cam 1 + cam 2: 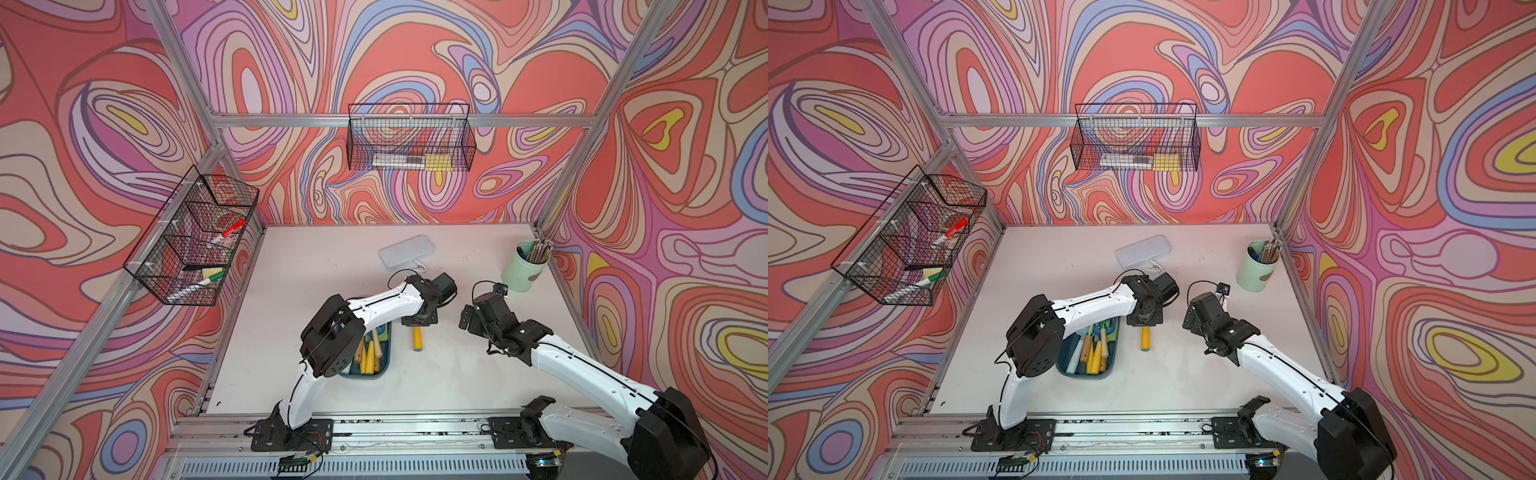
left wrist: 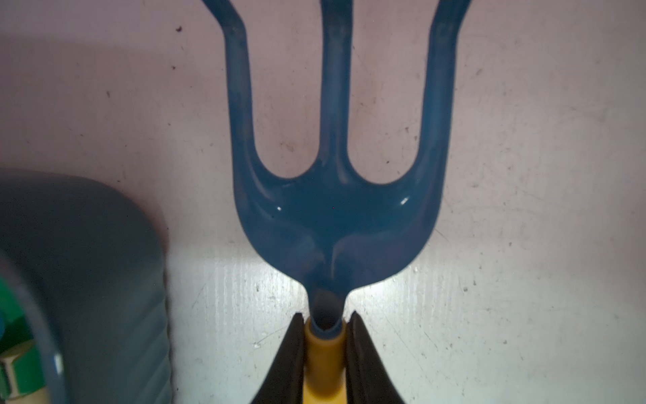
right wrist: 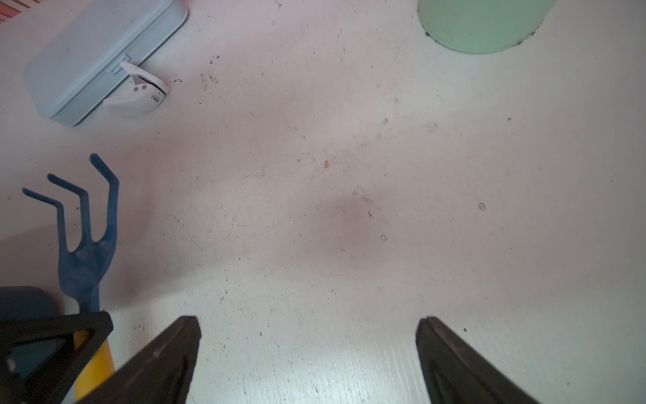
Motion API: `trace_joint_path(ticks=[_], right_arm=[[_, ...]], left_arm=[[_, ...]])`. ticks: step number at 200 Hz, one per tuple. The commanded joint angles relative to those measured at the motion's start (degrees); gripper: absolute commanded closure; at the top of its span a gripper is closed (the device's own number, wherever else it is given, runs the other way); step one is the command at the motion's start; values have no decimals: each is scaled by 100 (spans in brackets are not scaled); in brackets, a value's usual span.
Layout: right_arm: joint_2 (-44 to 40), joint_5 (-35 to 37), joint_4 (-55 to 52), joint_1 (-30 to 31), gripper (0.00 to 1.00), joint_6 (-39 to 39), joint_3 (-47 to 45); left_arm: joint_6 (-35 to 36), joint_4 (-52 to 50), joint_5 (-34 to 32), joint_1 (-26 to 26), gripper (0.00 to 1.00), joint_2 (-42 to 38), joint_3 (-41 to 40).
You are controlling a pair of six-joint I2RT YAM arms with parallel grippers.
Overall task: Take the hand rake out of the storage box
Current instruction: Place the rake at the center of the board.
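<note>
Left end effector (image 2: 325,314) is pinched narrow on the rake (image 2: 332,217), right at the top of the yellow handle where the blue neck starts. My guess is that keeps the tines poking out ahead of the tips, clear of everything. The rake's out of the box (image 2: 105,262), which sits just beside that end effector. Can't tell if the rake touches the table (image 3: 349,175). The box holds more wooden and yellow-handled tools (image 1: 1090,345). Right end effector (image 3: 309,320) is wide and empty, with a cup (image 1: 521,270) of pencils (image 1: 538,251) beyond it.
</note>
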Motion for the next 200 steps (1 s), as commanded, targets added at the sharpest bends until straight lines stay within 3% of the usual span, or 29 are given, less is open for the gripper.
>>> trace_joint_path(ticks=[1,139,174,200], right_arm=[[80,53,-21,39,2,9,-21],[243,45,-21,39,2,-122,122],[261,45,-33,40,2,-135,140],[252,52,-29,39,2,-135,135]], left_arm=[[145,30,88,96,90,173,-39],[120,-226,224,211,87,498,57],[19,-287,295,242,71,533,24],[-4,-247,308,251,68,482,-34]])
